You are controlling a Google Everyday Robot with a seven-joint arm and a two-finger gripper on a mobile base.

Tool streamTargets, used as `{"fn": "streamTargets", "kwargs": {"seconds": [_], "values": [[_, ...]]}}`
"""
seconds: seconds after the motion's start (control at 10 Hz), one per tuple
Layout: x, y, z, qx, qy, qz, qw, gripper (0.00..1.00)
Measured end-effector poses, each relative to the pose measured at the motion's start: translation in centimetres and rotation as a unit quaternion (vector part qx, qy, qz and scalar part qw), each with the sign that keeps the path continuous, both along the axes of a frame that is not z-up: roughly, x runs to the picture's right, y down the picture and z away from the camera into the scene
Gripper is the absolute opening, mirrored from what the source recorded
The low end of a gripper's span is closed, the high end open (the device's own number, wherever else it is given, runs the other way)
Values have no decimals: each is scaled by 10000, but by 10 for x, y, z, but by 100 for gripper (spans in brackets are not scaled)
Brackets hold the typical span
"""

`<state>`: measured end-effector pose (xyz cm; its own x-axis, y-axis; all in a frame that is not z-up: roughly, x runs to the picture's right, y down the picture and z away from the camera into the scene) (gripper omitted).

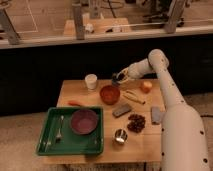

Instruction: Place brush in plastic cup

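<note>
Arm reaching in from 3 o'clock across the far edge of the desk (150, 142). Gripper (120, 77) sited at the 12 o'clock side of the desk, just beyond the red bowl (109, 93) and to the 3 o'clock side of the cream cup (91, 81). Fingers read as clenched. Dark shape at the fingertips, probably the brush (117, 80); too merged with the gripper to confirm a grasp or to make out its long axis. No brush seen lying loose elsewhere on the desk, which supports the held reading.

Blue plastic cup not separable from the dark cluster under the gripper; likely directly below or just at 6 o'clock of the fingertips, near the red bowl's far rim. Judged, not seen.

Key relation for the coming move: brush at the gripper, cup apparently right beneath, so opening the fingers now ought to suffice. Only one arm present, so no question of which is nearer.

Elsewhere: green tray (45, 145) at 8 o'clock holding a purple bowl (83, 121); metal cup (120, 135) at 6 o'clock; grey block (121, 110) mid-desk; apple (146, 86) at 2 o'clock.

Risk: tipping the light cup on entry.
</note>
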<state>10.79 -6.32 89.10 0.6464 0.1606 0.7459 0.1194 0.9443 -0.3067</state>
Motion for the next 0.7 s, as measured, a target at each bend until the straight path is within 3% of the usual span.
{"fn": "streamTargets", "kwargs": {"seconds": [0.2, 0.7], "values": [[3, -3, 3, -49, 40, 117, 9999, 8], [5, -5, 7, -90, 100, 173, 9998, 60]]}}
